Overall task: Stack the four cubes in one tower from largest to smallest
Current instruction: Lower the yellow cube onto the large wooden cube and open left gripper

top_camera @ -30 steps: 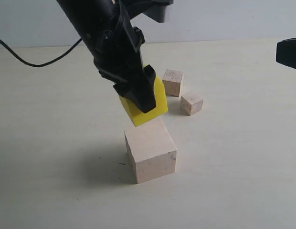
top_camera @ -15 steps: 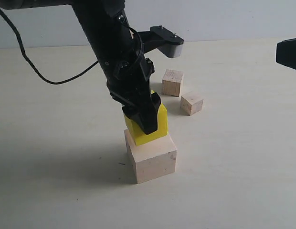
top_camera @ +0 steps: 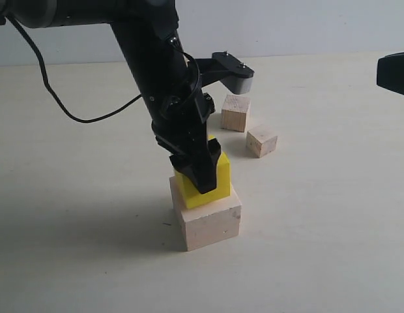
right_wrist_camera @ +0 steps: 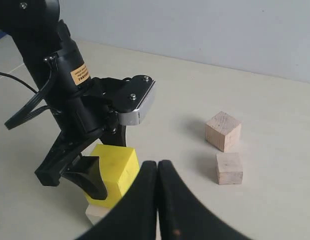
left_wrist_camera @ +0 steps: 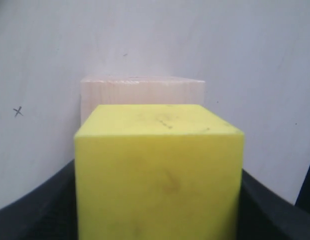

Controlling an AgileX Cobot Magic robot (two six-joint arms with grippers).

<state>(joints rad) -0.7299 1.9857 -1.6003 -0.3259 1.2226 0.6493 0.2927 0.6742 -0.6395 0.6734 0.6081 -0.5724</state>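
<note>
Starting at the left edge of the table (top_camera: 72,248), I see a black cable (top_camera: 55,104) looping above the bare surface and up to the left arm (top_camera: 150,59). The arm comes down from the far left corner toward the middle.

At its end, the left gripper (top_camera: 205,171) is clamped on the yellow cube (top_camera: 218,177). 1 black finger (top_camera: 197,166) is pressed against the face nearest the exterior camera; the other is hidden behind the cube. My left wrist view backs this up: the yellow cube (left_wrist_camera: 159,175) fills the lower middle of the frame, with dark gripper parts on both sides of it.

The yellow cube sits on the pale cube (top_camera: 208,222), the largest of the 4, which stands around the middle of the table. The yellow underside looks to be touching the pale top face, leaving a bare strip along the near and right sides. I cannot tell whether it lies fully flat. A grey camera housing (top_camera: 233,70) juts from the arm above the stack.

Further right, toward the far edge, 2 more cubes stand on the table, apart from the stack. The larger tan cube (top_camera: 235,112) is closer to the far edge. The smaller tan cube (top_camera: 262,141) is near it, on its right, not touching.

At the right edge, a dark part of the right arm (top_camera: 394,73) pokes into the exterior view. My right wrist view shows the right gripper (right_wrist_camera: 157,166) above the table, its 2 fingers pressed together with nothing between them.
</note>
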